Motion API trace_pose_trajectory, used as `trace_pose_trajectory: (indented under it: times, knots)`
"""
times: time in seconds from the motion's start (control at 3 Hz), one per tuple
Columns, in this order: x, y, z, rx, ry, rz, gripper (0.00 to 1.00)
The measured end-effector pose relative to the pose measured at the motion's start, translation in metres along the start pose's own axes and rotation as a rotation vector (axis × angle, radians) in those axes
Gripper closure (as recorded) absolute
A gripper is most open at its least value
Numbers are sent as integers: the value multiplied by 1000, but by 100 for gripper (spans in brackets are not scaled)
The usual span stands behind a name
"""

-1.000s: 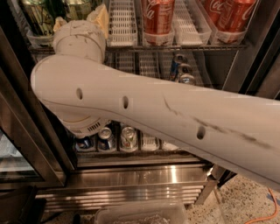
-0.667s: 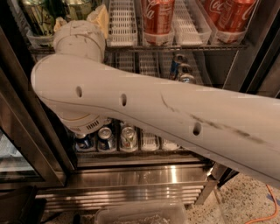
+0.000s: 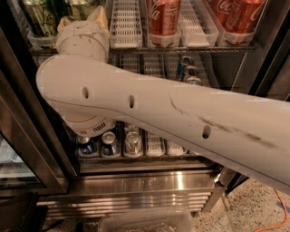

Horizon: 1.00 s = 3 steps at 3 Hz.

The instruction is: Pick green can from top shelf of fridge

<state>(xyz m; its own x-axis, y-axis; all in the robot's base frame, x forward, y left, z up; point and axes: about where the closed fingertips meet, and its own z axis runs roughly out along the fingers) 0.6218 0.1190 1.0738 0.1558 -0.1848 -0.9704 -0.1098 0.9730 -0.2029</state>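
Observation:
Shiny yellow-green cans stand at the far left of the top shelf, a wire rack with white slotted lane trays, inside the fridge. A second green can shows just right of the first one. My white arm crosses the whole view and bends up at the left. My gripper reaches up to the green cans at the top left. It is mostly hidden behind my wrist.
Red cola cans stand to the right on the top shelf. Blue-silver cans and several other cans are on the one lower rack. A dark door frame is on the left. A plastic tub sits on the floor.

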Motion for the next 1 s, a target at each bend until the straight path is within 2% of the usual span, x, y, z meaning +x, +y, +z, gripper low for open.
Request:
trace_pose_trajectory:
  times: [0.33, 0.67, 1.0]
  knots:
    - [0, 0, 0, -1, 0, 0, 90]
    - [-8, 1, -2, -10, -18, 6, 100]
    - [-26, -3, -6, -18, -57, 38, 100]
